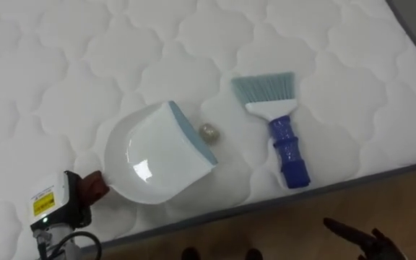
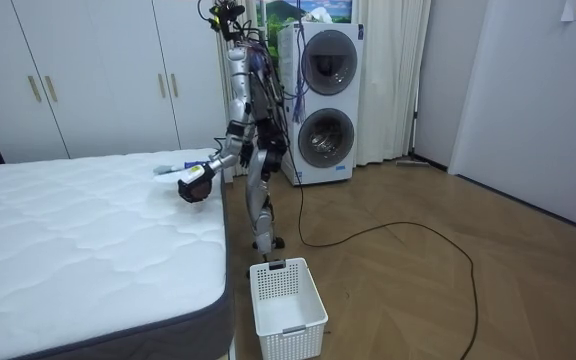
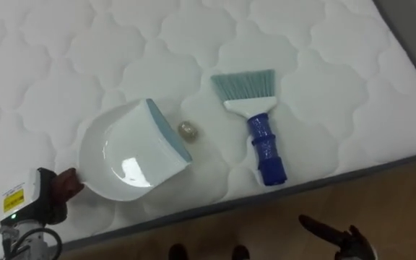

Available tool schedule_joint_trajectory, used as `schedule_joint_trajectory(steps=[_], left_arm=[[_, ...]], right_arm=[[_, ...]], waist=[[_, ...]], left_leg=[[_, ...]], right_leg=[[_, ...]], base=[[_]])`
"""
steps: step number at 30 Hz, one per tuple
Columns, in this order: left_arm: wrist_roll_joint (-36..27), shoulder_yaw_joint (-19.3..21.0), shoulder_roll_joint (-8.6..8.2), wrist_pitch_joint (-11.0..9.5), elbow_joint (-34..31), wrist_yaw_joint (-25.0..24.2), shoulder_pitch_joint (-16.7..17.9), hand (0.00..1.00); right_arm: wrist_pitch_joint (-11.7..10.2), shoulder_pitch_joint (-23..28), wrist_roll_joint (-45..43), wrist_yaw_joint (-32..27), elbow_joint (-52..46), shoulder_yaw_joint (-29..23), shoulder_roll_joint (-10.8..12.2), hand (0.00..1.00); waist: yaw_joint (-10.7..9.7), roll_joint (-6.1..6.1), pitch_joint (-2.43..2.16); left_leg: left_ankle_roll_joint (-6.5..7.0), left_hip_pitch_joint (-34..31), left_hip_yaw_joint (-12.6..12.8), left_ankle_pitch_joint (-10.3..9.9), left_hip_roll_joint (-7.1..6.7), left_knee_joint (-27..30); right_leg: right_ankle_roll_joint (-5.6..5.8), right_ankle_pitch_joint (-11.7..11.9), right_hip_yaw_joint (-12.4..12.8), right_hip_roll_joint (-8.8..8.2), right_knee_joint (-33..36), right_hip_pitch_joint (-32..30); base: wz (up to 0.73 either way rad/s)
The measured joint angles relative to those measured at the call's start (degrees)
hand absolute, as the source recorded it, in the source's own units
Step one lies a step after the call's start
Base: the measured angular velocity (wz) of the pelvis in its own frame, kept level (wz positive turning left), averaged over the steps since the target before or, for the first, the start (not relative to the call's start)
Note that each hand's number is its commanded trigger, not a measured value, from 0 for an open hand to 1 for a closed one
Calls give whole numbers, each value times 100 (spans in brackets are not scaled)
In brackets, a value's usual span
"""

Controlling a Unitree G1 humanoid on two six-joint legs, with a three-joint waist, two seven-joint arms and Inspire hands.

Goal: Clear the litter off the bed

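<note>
A white dustpan (image 1: 154,155) with a blue-grey lip rests on the white quilted mattress (image 1: 63,87), its mouth turned to the right. My left hand (image 1: 63,206) is at the lower left, curled round the dustpan's brown handle. A small greyish ball of litter (image 1: 208,133) lies just off the pan's lip. To its right lies a brush (image 1: 289,152) with a blue handle and pale teal bristles pointing away from me. My right hand (image 1: 363,237) hangs over the wooden floor at the lower right, fingers straight, well short of the brush.
The mattress's grey front edge (image 1: 381,177) runs just below the brush. In the room view I stand at the bed's side, with a white laundry basket (image 2: 286,305) on the floor near the bed's corner, stacked washing machines (image 2: 323,100) behind me and wardrobes (image 2: 88,70).
</note>
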Motion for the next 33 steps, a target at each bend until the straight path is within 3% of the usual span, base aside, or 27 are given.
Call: schedule_joint_trajectory(steps=[6, 12, 19, 23, 28, 33], left_arm=[[14, -4, -1, 54, 110, 62, -9, 100], [-37, -204, -1, 284, 223, 60, 17, 100], [-31, -228, -5, 390, 313, 175, -83, 100], [-16, -291, -24, 456, 406, 170, -167, 100], [-20, -384, -25, 544, 437, 76, -170, 100], [-28, -398, -11, 633, 446, -33, -177, 100]], right_arm=[[-6, -39, -684, -571, -691, -103, 3, 0], [-10, -40, -1480, -1055, -1395, -9, 6, 0], [-52, -97, -2384, -1489, -2291, 157, 39, 0], [-96, -175, -2507, -1603, -2657, 342, 60, 0], [-187, -185, -3264, -1675, -2971, 539, 78, 0], [-208, -278, -3342, -1773, -3189, 579, 174, 0]], waist=[[31, -21, 6], [39, -50, 14], [158, -62, 13], [167, -71, 18], [168, -91, 32], [169, -89, 39]], left_leg=[[0, -49, 64, 2, 27, 12], [-7, -68, 45, -3, 33, -4], [-17, -97, 49, -9, 42, -23], [-17, -74, 39, -9, 39, -40], [-17, -89, 9, -9, 43, -27], [-18, -171, -6, -9, 42, -18]], right_leg=[[-15, -10, 6, 1, 12, -80], [-26, -15, -233, -92, 10, -86], [-36, -8, -248, -95, 36, -107], [-37, -7, -275, -94, 27, -74], [-43, -2, -318, -94, 19, -60], [-43, -2, -327, -114, 28, -135]], base=[[-6], [4], [0], [0], [2], [1]])
